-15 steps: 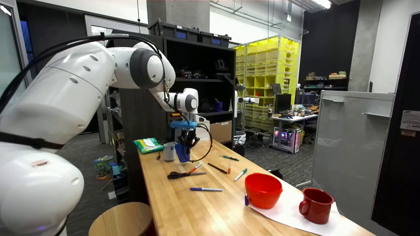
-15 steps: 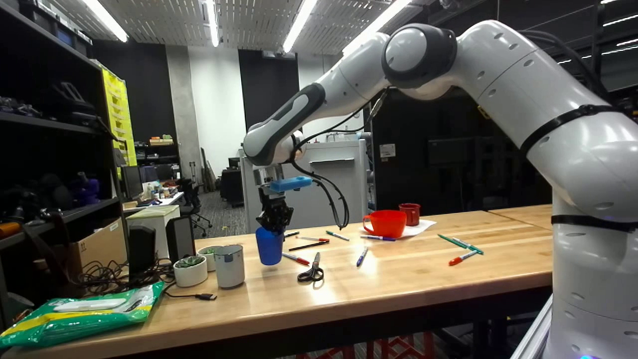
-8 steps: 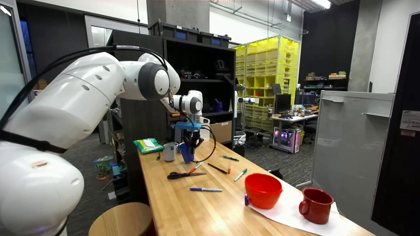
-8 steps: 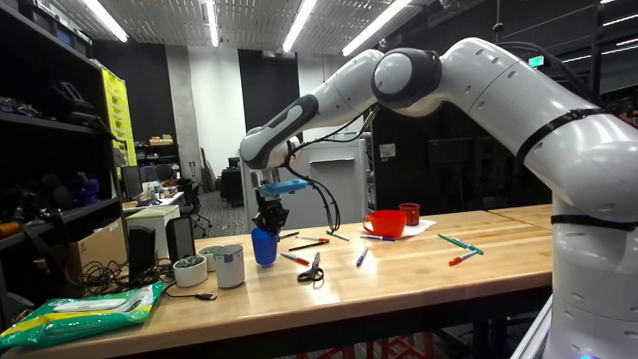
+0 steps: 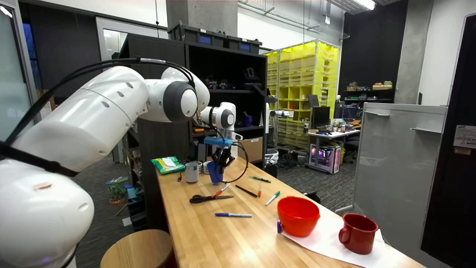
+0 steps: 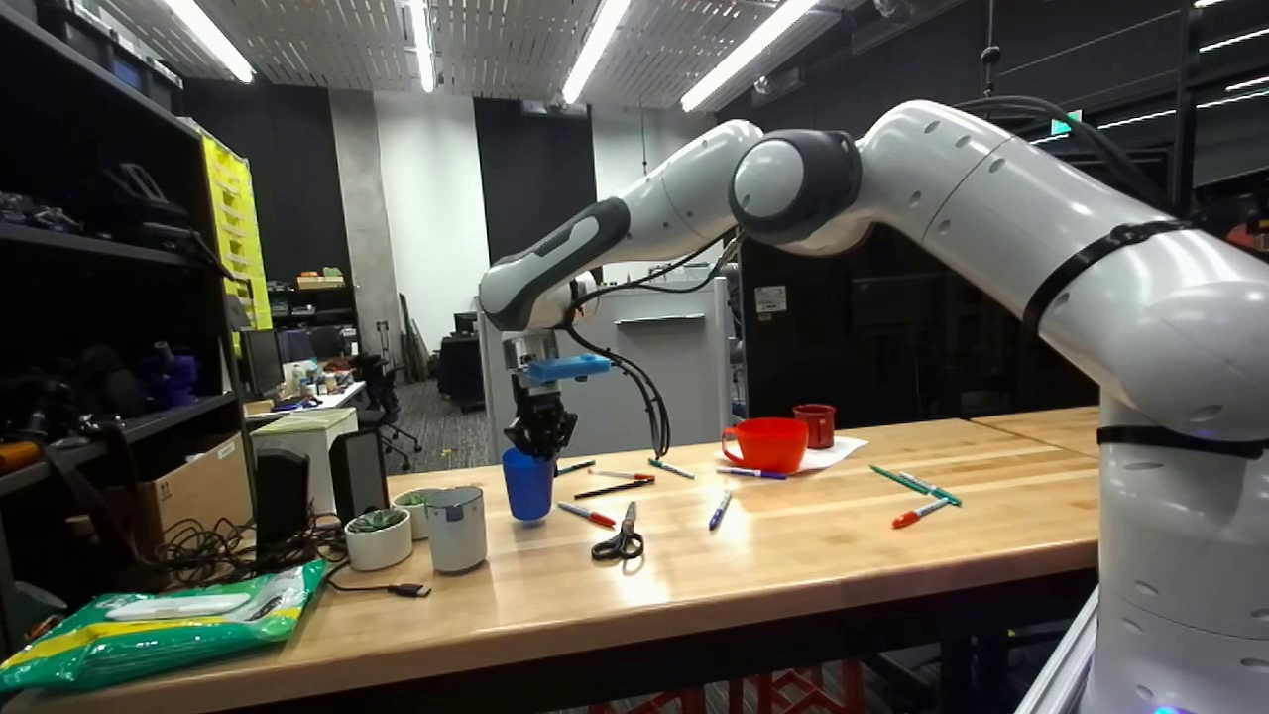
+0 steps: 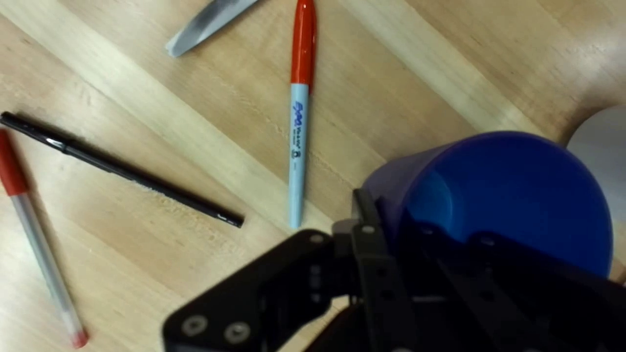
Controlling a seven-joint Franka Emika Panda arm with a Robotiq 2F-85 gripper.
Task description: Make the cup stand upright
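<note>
The blue cup (image 6: 528, 486) is held by the gripper (image 7: 395, 220), its wall clamped between the fingers: in the wrist view, one finger (image 7: 371, 244) is set against the outer surface and the other is inserted through the mouth. The mouth is directed upward, and the body is seen slightly tilted in an exterior view. The base is positioned at or just above the table (image 5: 223, 242); whether contact is made cannot be determined. The cup is located between a gray container (image 6: 457, 535) and a red-capped marker (image 7: 298, 146), with a gap left on each side. Scissors (image 6: 626, 534) are laid near the marker, blade tip apart from it, and a black pen (image 7: 122, 170) is laid close by. A white pot (image 6: 379, 548) is placed beside the gray container, and a green packet (image 6: 178, 625) is laid near the table's edge. Well apart from the cup, a red bowl (image 5: 298, 217) and a dark red mug (image 5: 359, 234) are placed; the mug is supported on white paper (image 5: 325, 240).
</note>
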